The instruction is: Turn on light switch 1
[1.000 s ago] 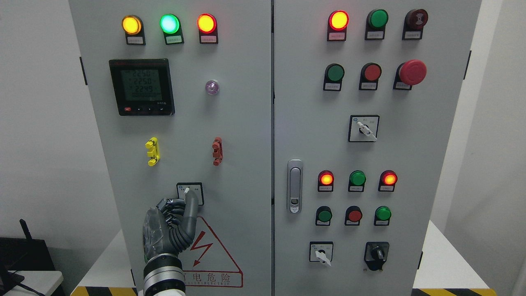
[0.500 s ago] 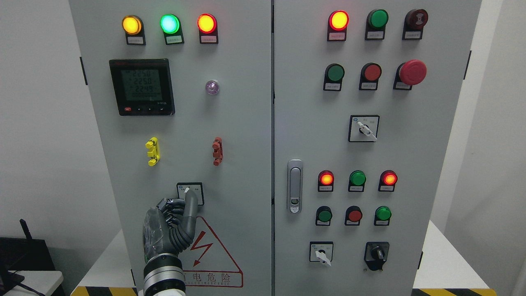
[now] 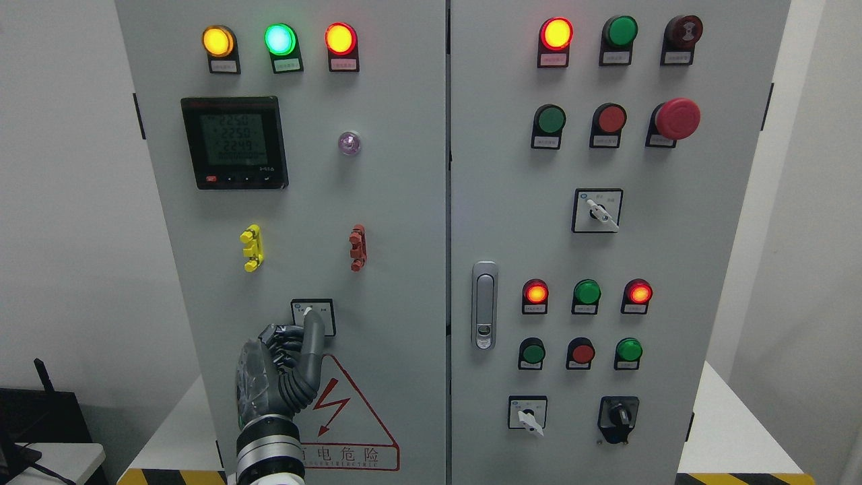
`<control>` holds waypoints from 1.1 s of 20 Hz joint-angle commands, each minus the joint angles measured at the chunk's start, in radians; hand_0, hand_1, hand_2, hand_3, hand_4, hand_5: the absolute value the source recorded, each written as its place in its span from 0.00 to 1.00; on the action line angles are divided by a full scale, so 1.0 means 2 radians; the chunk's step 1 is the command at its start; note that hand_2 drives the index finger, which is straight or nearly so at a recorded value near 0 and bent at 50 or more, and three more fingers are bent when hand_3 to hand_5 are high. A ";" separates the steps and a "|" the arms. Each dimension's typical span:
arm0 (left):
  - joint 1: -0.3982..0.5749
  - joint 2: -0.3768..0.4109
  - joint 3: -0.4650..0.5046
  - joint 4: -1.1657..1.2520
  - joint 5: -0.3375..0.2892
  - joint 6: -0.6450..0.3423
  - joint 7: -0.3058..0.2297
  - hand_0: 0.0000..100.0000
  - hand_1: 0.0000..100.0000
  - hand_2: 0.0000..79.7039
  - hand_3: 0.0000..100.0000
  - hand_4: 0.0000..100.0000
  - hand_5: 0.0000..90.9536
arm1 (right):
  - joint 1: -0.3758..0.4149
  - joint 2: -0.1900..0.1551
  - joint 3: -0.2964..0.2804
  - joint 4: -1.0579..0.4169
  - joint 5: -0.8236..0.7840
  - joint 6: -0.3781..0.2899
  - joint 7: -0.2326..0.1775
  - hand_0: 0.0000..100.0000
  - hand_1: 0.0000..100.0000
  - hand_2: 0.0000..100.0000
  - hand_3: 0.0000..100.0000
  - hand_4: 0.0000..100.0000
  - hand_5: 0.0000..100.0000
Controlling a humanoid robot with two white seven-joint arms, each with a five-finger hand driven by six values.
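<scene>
Grey metal cabinet (image 3: pixel 397 222) with two doors is seen filling the frame. A rotary switch (image 3: pixel 312 315) on a small square plate is placed low on the left door, lower left of centre in the frame, just above a red warning triangle (image 3: pixel 347 417). The left hand (image 3: pixel 283 374) is raised from the bottom edge, its arm entering at lower left; one finger (image 3: pixel 312 340) is extended upward and its tip is laid against the white knob of the switch, while the other fingers are curled in together beside it, nothing being clasped. Whether the knob is actually pressed cannot be told. Three lamps are lit at the upper left: yellow (image 3: pixel 217 41), green (image 3: pixel 279 39), red (image 3: pixel 340 38). A black meter with a lit display (image 3: pixel 234 142) is mounted below them, with a small clear lamp (image 3: pixel 348 143) to its right. A yellow clip (image 3: pixel 251 248) and a red clip (image 3: pixel 357 248) are fixed mid-door. On the right door a lit red lamp (image 3: pixel 556 34), a red mushroom button (image 3: pixel 677 118), a door handle (image 3: pixel 484 305) and three more rotary switches are seen. The right hand is not shown.
</scene>
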 commanded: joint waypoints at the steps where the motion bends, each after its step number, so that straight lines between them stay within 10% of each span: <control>1: -0.001 0.001 -0.001 0.002 -0.001 0.000 -0.002 0.45 0.29 0.57 0.74 0.88 0.96 | 0.000 0.000 0.008 0.000 -0.012 0.001 0.000 0.12 0.39 0.00 0.00 0.00 0.00; 22: -0.008 0.000 -0.001 0.005 -0.002 0.001 -0.009 0.52 0.26 0.55 0.75 0.89 0.96 | -0.001 0.000 0.008 0.000 -0.012 0.001 0.000 0.12 0.39 0.00 0.00 0.00 0.00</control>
